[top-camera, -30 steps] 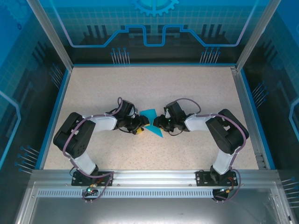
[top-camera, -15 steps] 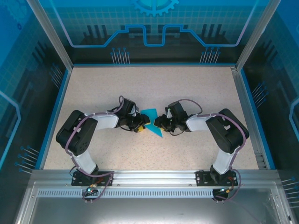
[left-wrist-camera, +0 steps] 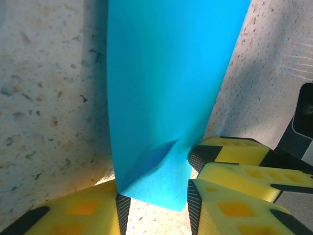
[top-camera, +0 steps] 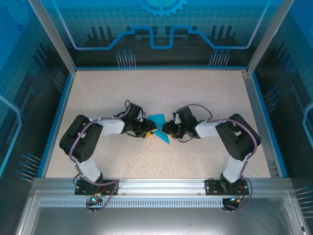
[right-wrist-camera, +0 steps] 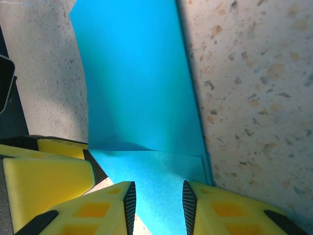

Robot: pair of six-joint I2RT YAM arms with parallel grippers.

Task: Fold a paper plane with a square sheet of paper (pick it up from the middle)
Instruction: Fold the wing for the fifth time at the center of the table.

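Centrally on the table (top-camera: 205, 93), the paper (top-camera: 157, 121) is lying as a folded cyan shape, its narrow tip pointing toward 5 o'clock. The left gripper (top-camera: 148, 132) is reaching in from the paper's 9 o'clock and the right gripper (top-camera: 167, 131) from its 3 o'clock, the two nearly meeting over it. Seen from the left wrist, the left gripper (left-wrist-camera: 152, 208) is standing with its yellow fingers (left-wrist-camera: 73, 215) apart, the paper's (left-wrist-camera: 166, 88) near end filling the gap and wrinkling by the 5 o'clock pad; whether it is squeezing the paper I cannot tell. Seen from the right wrist, the right gripper (right-wrist-camera: 156, 205) is sitting spread, straddling the paper (right-wrist-camera: 137, 88), which is running flat through the gap toward 12 o'clock.
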